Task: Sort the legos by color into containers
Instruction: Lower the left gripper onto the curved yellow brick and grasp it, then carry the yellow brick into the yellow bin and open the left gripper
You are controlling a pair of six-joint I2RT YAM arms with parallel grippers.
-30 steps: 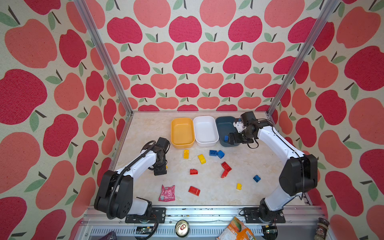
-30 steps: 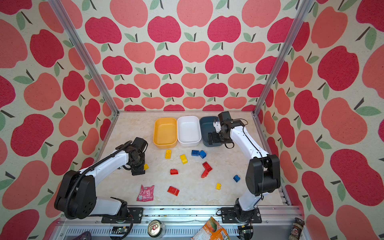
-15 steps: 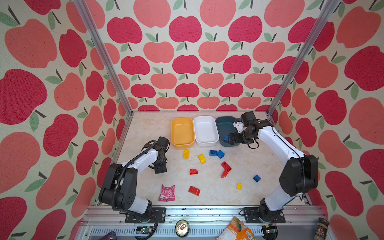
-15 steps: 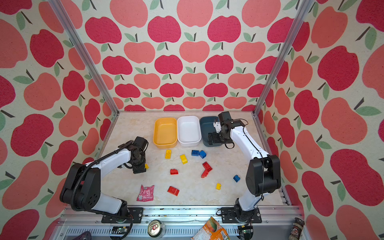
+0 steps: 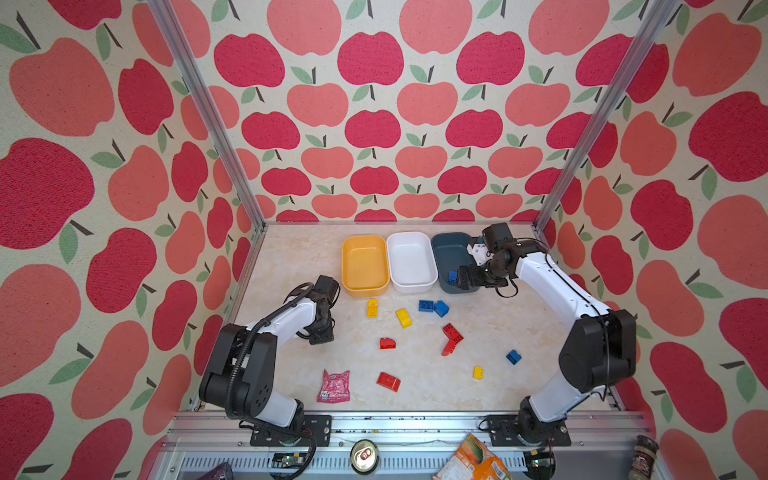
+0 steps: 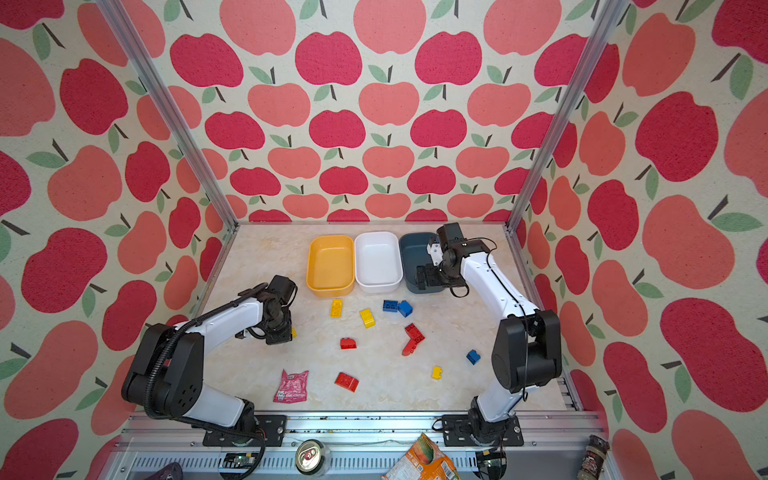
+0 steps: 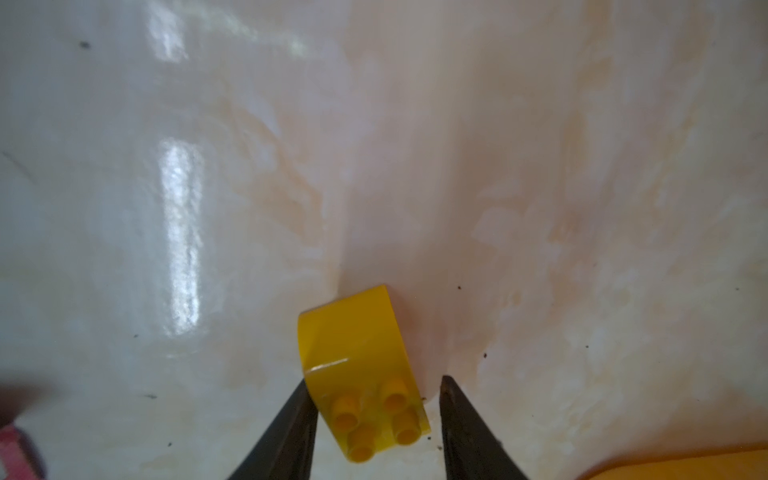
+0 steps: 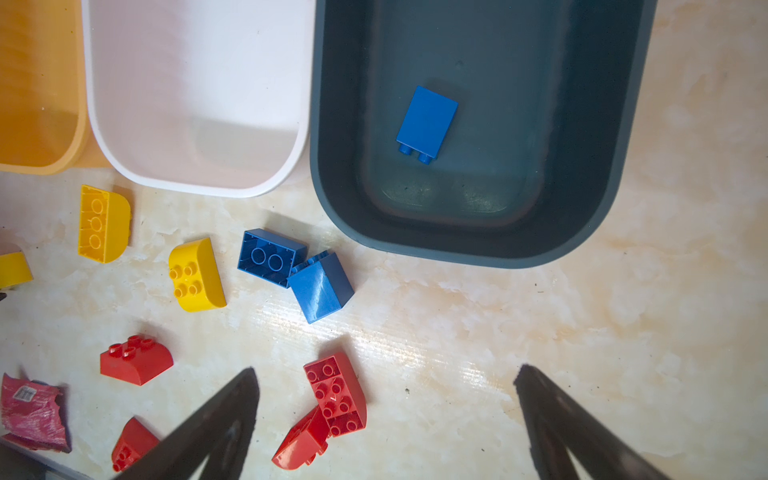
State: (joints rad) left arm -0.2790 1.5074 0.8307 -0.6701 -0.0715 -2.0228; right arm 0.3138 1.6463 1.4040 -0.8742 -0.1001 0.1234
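Here left tool [image 7: 376, 380] loosely straddles a yellow brick [image 7: 357, 353], right tool [image 8: 386, 374] gapes wide; foil packet [image 8: 29, 411] label unreadable.

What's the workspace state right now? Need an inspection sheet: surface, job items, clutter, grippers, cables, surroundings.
Surface: glossy marbled tabletop, dark specks.
Job's things: yellow-orange tub, white tub, dark blue-grey tub in a row at the back; one blue brick in the dark tub; eleven loose bricks: four yellow, four red, three blue.
Clutter: pink foil packet on the table; can and orange bag on the frame in front.
Grippers: left gripper open, jaws either side of a yellow brick, one finger touching it; right gripper wide open, holding nothing, by the dark tub.
Cables: black conduit along the left arm; thin loop at the right wrist.
Surroundings: apple-print walls, aluminium corner posts.
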